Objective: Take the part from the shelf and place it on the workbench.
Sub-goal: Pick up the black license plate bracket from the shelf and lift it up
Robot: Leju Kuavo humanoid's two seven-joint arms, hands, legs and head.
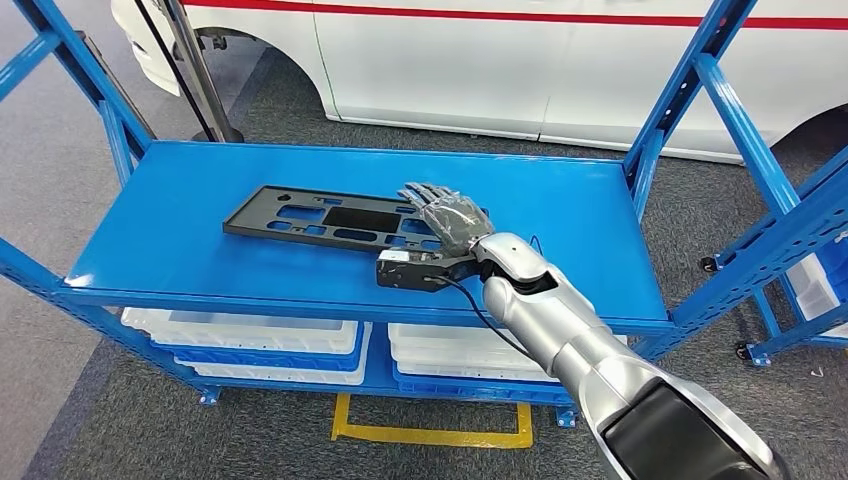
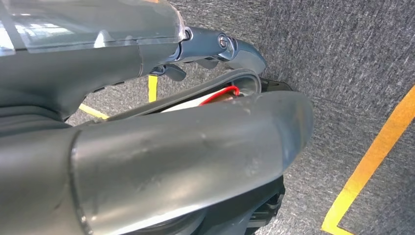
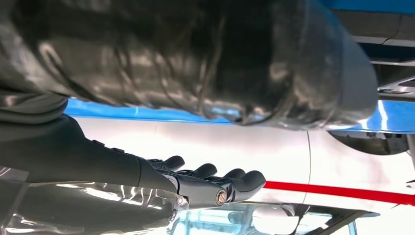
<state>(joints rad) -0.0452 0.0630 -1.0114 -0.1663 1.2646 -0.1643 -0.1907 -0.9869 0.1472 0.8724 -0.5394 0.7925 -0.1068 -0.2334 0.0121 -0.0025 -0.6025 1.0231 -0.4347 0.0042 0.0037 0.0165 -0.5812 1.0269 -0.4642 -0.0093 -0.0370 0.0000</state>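
1. The part [image 1: 325, 221], a flat black plate with rectangular cut-outs, lies flat on the top deck of the blue shelf [image 1: 180, 240], near the middle and angled slightly.
2. The right hand [image 1: 448, 222] reaches in over the shelf's front edge and hovers palm-down, fingers stretched out straight, above the near right end of the part.
3. In the right wrist view the fingers [image 3: 215, 183] are extended side by side and not curled around anything, so the hand is hovering above the plate rather than holding it (whether the thumb hooks the plate's edge is hard to make out).
4. The left hand [image 2: 215, 46] hangs down above grey carpet with yellow floor tape [image 2: 372, 161]; its grasp cannot be told from this angle.
5. White bins [image 1: 250, 335] sit on the lower deck, and a white car [image 1: 480, 60] with a red stripe stands behind the shelf.
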